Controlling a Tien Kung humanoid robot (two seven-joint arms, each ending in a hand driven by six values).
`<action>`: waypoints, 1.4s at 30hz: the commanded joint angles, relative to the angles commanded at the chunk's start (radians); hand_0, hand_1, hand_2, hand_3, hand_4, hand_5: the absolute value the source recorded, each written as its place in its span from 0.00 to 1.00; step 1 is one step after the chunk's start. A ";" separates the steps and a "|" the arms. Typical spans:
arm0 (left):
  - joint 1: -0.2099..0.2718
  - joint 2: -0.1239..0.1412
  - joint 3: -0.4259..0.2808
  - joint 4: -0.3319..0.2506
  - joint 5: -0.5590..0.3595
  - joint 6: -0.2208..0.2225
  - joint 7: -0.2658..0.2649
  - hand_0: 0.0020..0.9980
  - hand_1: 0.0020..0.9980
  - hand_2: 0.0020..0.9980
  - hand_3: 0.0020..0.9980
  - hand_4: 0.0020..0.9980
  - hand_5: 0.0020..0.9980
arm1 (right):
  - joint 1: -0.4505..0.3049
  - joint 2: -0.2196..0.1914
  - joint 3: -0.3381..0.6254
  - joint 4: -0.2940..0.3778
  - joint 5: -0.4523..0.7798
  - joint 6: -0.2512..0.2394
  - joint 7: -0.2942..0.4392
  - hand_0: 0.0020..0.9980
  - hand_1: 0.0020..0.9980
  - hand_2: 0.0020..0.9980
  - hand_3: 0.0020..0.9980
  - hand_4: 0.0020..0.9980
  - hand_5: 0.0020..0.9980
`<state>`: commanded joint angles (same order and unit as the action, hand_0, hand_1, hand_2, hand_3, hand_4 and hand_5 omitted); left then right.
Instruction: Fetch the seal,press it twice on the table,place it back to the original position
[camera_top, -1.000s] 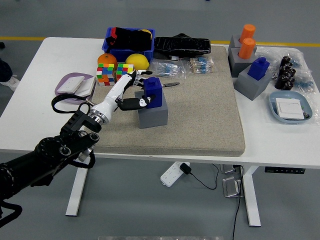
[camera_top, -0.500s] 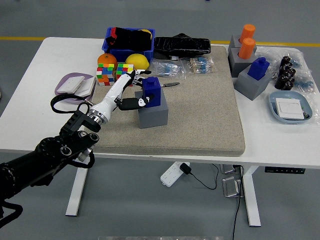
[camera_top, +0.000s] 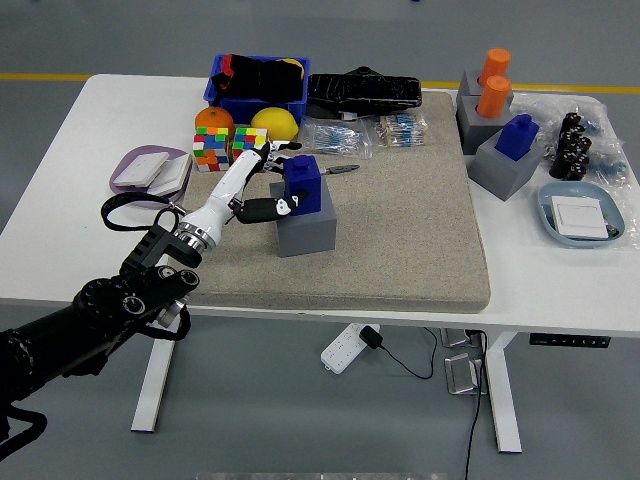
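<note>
Two cubes (camera_top: 230, 146) sit behind the left hand (camera_top: 262, 180), fingers clamped on the seal (camera_top: 306, 183).

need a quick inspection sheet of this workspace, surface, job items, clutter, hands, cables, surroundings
surface: white table with a beige mat over its middle
job's things: blue seal sitting on its grey holder on the mat
clutter: two Rubik's cubes, orange, lemon, blue bin, black pouch, orange seals and a second blue seal on grey holders, blue tray
grippers: left hand with fingers around the blue seal, which is not lifted; right hand not in view
cables: power strip and cord under the table
surroundings: grey floor with a yellow line
</note>
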<state>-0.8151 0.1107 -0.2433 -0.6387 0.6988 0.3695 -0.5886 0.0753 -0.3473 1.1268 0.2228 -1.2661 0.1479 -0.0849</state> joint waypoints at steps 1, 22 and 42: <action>0.000 0.000 0.001 0.000 -0.001 0.000 -0.001 0.80 0.45 0.37 0.80 0.53 0.00 | 0.000 0.000 0.000 0.000 0.000 0.000 0.000 0.79 0.67 0.67 0.67 0.82 0.57; -0.009 -0.013 0.013 0.026 -0.009 0.021 -0.034 0.79 0.45 0.36 0.80 0.53 0.00 | 0.003 -0.001 -0.003 0.002 0.003 0.000 0.003 0.79 0.67 0.67 0.67 0.82 0.57; -0.001 -0.025 0.041 0.057 -0.014 0.034 -0.056 0.79 0.45 0.36 0.79 0.53 0.00 | 0.006 -0.003 -0.020 0.007 0.013 -0.002 0.006 0.79 0.67 0.67 0.67 0.82 0.57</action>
<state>-0.8161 0.0860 -0.2027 -0.5815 0.6851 0.4031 -0.6450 0.0816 -0.3504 1.1070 0.2295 -1.2534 0.1461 -0.0793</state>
